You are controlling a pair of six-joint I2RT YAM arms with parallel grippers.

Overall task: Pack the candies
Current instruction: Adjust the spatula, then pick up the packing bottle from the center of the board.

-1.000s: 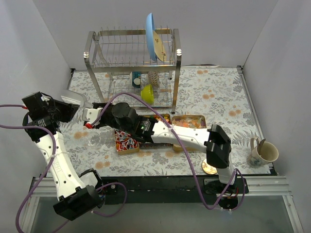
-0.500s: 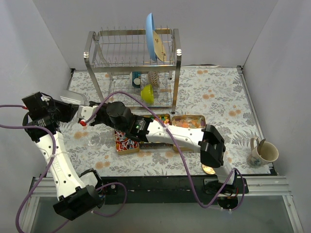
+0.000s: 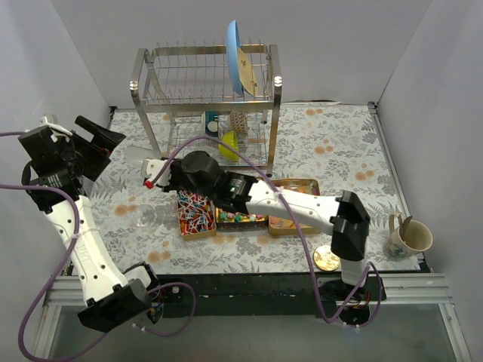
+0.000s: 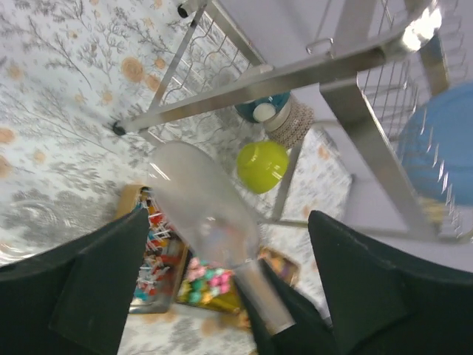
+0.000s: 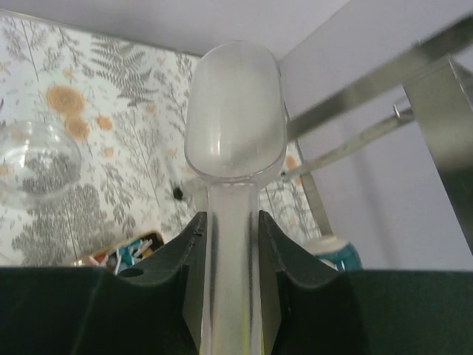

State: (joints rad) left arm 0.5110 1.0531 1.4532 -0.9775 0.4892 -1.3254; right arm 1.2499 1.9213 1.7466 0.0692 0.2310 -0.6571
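The candies lie in three gold tins: striped ones (image 3: 195,216) on the left, pastel cubes (image 3: 241,219) in the middle, orange ones (image 3: 296,194) on the right. A clear plastic scoop (image 3: 140,157) points left over the table, and its bowl (image 5: 233,111) looks empty. My right gripper (image 3: 161,173) is shut on the scoop's handle (image 5: 232,244). My left gripper (image 3: 104,142) hangs raised at the far left, wide open, its fingers (image 4: 96,281) apart from the scoop (image 4: 203,200) on both sides. The left wrist view also catches the striped candies (image 4: 151,251) and the cubes (image 4: 207,285).
A small glass bowl (image 3: 147,217) stands left of the tins. The steel dish rack (image 3: 204,105), with a blue plate and a green bowl (image 3: 229,145), fills the back. A round gold lid (image 3: 326,259) and a mug (image 3: 407,237) sit at the front right.
The left gripper has opened, let go of the scoop and drawn back up and to the left. The right gripper has shut on the handle and carried the scoop slightly right.
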